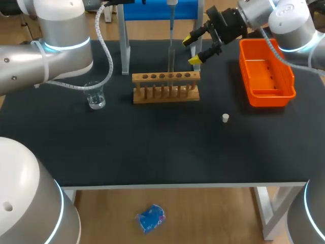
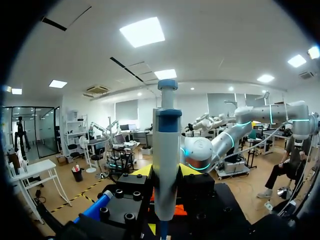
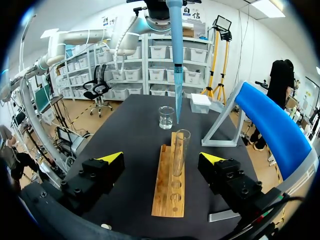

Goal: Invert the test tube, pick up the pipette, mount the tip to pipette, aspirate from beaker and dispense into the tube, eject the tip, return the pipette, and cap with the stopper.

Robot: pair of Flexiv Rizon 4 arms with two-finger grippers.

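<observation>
At upper centre, left tool [image 2: 166, 175] clamps the pipette [image 1: 171, 20] over the tube [image 1: 171, 58]. Brittle, probably slick glass: grip mid-wall; right tool [image 1: 192, 49] gapes wide

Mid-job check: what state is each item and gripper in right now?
test tube: upright in rack, uncapped
pipette: tip mounted, over the tube
left gripper: shut on pipette
right gripper: open, empty
stopper: loose on table
beaker: upright
</observation>
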